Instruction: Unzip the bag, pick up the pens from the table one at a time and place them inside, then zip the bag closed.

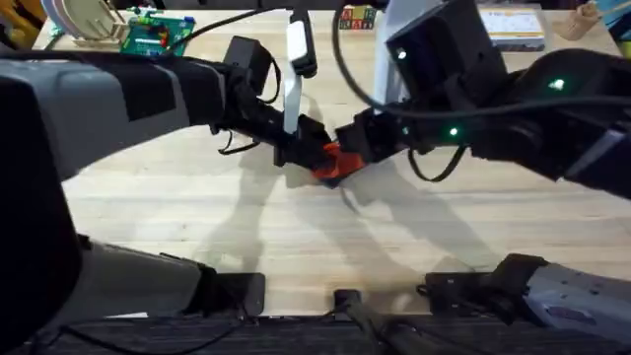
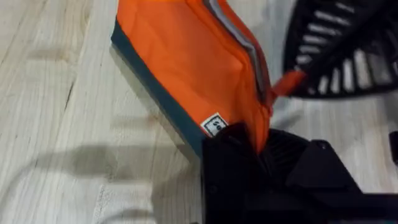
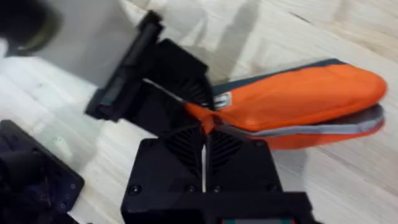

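Observation:
The orange bag (image 1: 332, 164) lies on the table (image 1: 197, 227) at mid-centre, where both arms meet. Up close, the bag (image 2: 186, 62) shows a dark base edge and a grey zip (image 2: 244, 38) along its top. My left gripper (image 2: 252, 140) is shut on the bag's end corner, beside a small white label. My right gripper (image 3: 204, 134) is shut on the orange zip pull (image 3: 200, 117) at that same end; the bag's body (image 3: 298, 96) stretches away from it. In the overhead view, the left gripper (image 1: 296, 150) and right gripper (image 1: 347, 146) sit close together. The pens are out of view.
Along the far edge stand a green circuit board (image 1: 153, 35), a wooden rack (image 1: 84, 20), small coloured blocks (image 1: 357, 17) and a flat box (image 1: 513, 28). Bare planks stretch in front of the bag towards the arm bases.

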Robot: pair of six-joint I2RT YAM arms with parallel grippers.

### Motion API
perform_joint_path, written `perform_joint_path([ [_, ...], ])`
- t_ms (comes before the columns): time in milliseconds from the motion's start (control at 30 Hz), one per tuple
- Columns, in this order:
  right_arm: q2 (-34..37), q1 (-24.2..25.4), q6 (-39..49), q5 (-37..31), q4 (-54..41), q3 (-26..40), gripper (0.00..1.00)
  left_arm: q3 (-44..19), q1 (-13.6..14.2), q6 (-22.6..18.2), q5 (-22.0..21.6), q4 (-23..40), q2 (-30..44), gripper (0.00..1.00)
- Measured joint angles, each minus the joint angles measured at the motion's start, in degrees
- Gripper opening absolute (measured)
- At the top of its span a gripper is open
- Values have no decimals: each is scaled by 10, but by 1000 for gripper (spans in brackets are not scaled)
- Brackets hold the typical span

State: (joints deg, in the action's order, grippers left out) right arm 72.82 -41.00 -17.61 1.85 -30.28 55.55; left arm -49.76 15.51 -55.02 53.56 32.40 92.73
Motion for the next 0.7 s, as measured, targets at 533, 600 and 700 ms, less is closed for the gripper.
perform_joint_path([
  [533, 0, 203, 67, 18, -28, 0, 33, 0, 0, 0, 0, 0, 0, 43],
  [600, 0, 226, 72, 20, -25, 0, 33, 0, 0, 0, 0, 1, 0, 43],
  [700, 0, 260, 76, 29, -18, 0, 33, 0, 0, 0, 2, -5, 0, 43],
])
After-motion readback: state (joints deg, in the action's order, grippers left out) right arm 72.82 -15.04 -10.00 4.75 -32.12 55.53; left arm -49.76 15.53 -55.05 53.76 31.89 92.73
